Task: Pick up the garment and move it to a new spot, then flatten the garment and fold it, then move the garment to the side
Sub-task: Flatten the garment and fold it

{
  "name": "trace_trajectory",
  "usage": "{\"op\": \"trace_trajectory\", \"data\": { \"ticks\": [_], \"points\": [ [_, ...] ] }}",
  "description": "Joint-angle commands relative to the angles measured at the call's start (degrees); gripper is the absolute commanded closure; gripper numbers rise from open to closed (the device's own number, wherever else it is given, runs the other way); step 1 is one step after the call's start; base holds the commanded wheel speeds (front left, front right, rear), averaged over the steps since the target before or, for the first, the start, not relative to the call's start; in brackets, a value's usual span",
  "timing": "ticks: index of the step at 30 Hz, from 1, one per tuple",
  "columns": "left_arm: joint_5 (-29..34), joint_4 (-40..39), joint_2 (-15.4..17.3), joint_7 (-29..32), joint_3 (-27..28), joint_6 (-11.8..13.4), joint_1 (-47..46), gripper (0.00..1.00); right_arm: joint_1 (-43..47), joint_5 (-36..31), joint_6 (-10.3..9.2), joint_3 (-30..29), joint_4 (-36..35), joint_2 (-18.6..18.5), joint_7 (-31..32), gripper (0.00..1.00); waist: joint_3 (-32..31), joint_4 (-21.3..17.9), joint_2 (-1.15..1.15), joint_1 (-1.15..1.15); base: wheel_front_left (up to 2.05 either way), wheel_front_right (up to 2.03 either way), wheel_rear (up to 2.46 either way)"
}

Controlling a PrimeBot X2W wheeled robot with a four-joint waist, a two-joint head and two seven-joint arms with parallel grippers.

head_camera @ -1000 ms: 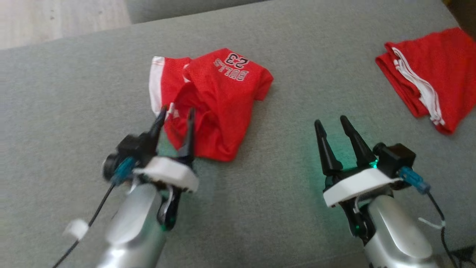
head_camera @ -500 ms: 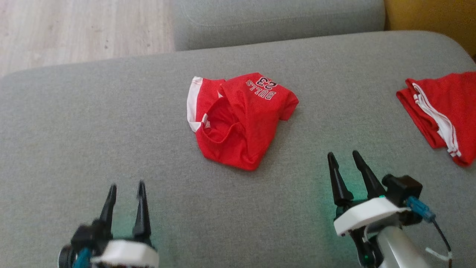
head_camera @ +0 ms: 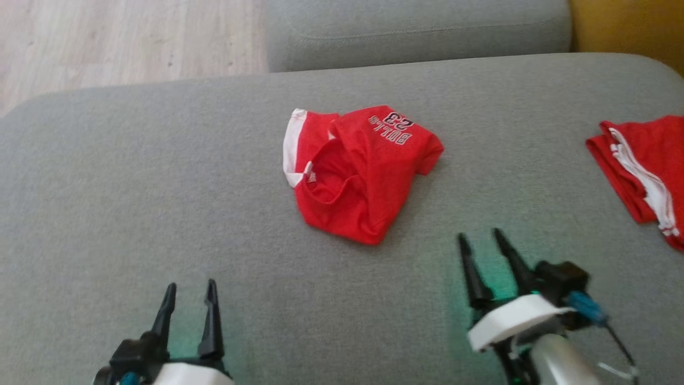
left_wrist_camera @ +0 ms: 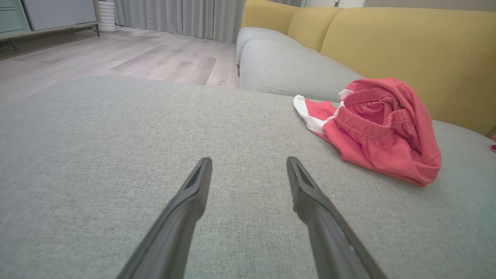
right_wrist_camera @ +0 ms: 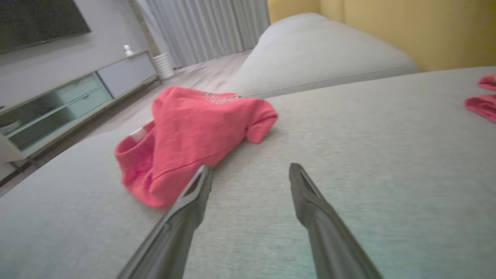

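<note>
The garment (head_camera: 363, 171) is a pair of red shorts with white trim and "BULLS 23" print, lying crumpled in a heap on the grey sofa cushion (head_camera: 133, 203). Its elastic waistband gapes toward me in the left wrist view, garment (left_wrist_camera: 379, 128) to the right of the fingers. My left gripper (head_camera: 189, 291) stands open at the lower left, well short of the heap, nothing between its fingers. My right gripper (head_camera: 481, 240) is open at the lower right, empty, with the garment (right_wrist_camera: 190, 139) just ahead and left of its left finger.
A second red garment with white stripes (head_camera: 641, 176) lies at the cushion's right edge. Another grey cushion (head_camera: 417, 27) and a yellow sofa back (left_wrist_camera: 407, 46) lie beyond. Wooden floor (head_camera: 107, 37) is at the far left, with a TV cabinet (right_wrist_camera: 69, 97).
My left gripper has drawn back from the shorts' near edge to the lower left, leaving them on the cushion. The head camera has shifted, so the whole scene sits differently.
</note>
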Motion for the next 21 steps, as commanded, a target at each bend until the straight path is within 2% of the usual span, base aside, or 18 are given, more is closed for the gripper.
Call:
{"op": "trace_trajectory", "data": {
  "ticks": [1,7,12,16,21],
  "points": [
    [-0.8,-1.4,0.0,-0.3,0.6,0.3,-3.4,0.0,-3.8,0.2,-0.04,3.4,-1.6,0.3,-0.2,0.0,0.9,1.4,0.0,0.0,0.0,0.0,0.0],
    [-2.5,-0.5,0.0,-0.3,-4.5,0.6,-5.6,0.0,-12.8,3.1,-0.04,13.5,-0.6,0.3,-0.2,0.0,3.9,7.0,0.0,0.0,0.0,0.0,0.0],
    [-4.3,0.7,0.0,-0.3,-9.9,0.7,-7.7,0.0,-20.7,5.5,-0.04,19.2,3.2,0.3,-0.2,0.0,6.8,12.7,0.0,0.0,0.0,0.0,0.0],
    [-6.0,1.1,0.0,-0.3,-13.1,1.2,-8.5,0.0,-25.4,7.9,-0.04,21.0,10.3,0.3,-0.2,0.0,8.1,16.5,0.0,0.0,0.0,0.0,0.0],
    [-7.4,1.3,0.0,-0.3,-15.6,1.9,-8.8,0.0,-29.2,9.3,-0.04,19.9,19.5,0.3,-0.2,0.0,9.4,19.4,0.0,0.0,0.0,0.0,0.0]
  ]
}}
